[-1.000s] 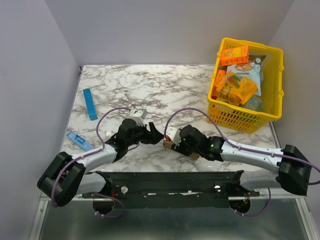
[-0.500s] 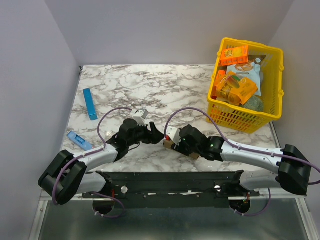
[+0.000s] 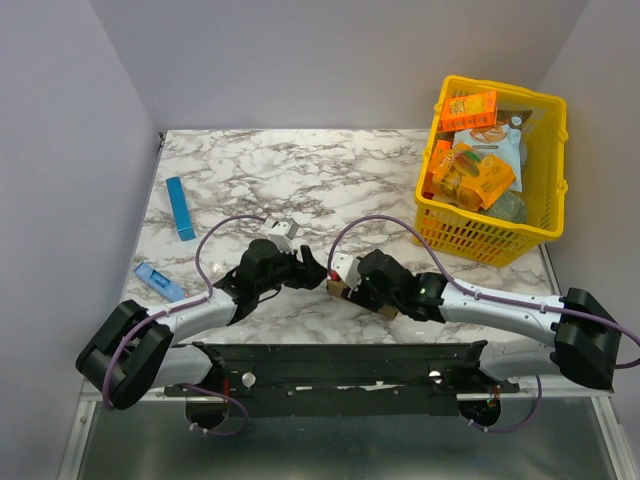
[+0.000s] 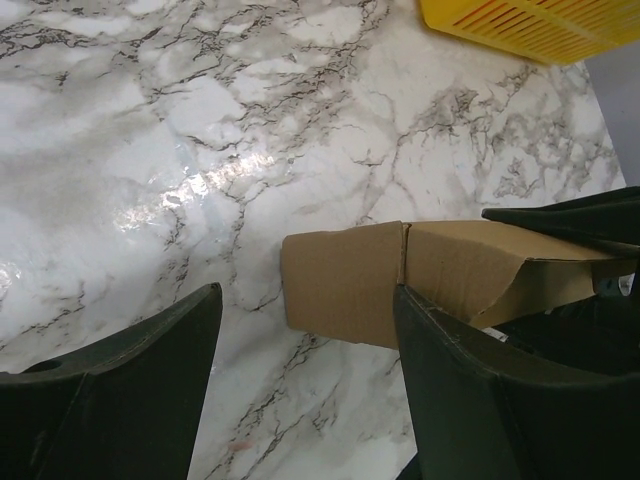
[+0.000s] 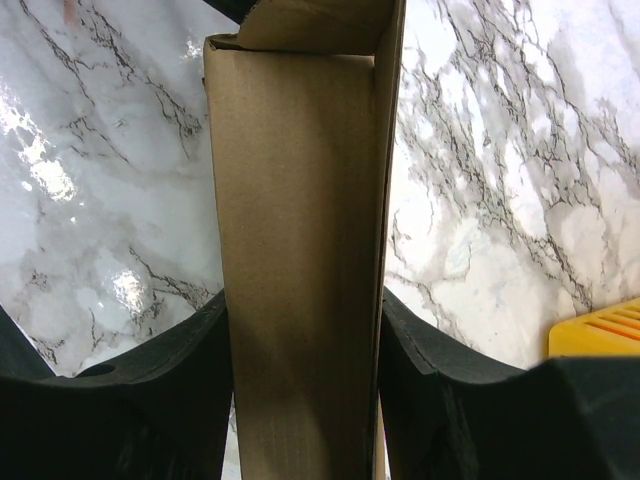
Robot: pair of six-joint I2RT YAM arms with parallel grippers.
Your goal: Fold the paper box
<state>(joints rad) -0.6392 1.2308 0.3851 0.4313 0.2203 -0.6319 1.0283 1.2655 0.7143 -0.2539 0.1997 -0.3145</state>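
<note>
The paper box [image 5: 300, 200] is a long, plain brown carton with an end flap standing up at its far end. My right gripper [image 5: 303, 300] is shut on its long sides, holding it low over the marble table. From above one small brown end of the box [image 3: 337, 289] shows beyond the right gripper and the other between the two grippers. My left gripper [image 4: 307, 298] stands open just left of that end. In the left wrist view the box's end panel [image 4: 345, 285] lies just ahead of the fingers, and the right finger [image 4: 470, 390] overlaps its lower edge. Nothing is gripped there.
A yellow basket [image 3: 495, 235] full of orange snack packs stands at the back right of the table. A slim blue bar [image 3: 180, 208] lies at the back left, and a light blue packet [image 3: 158, 282] lies near the left edge. Grey walls close in on both sides.
My left gripper has stayed in place, but its jaws have narrowed slightly. The right gripper and the box have not moved.
</note>
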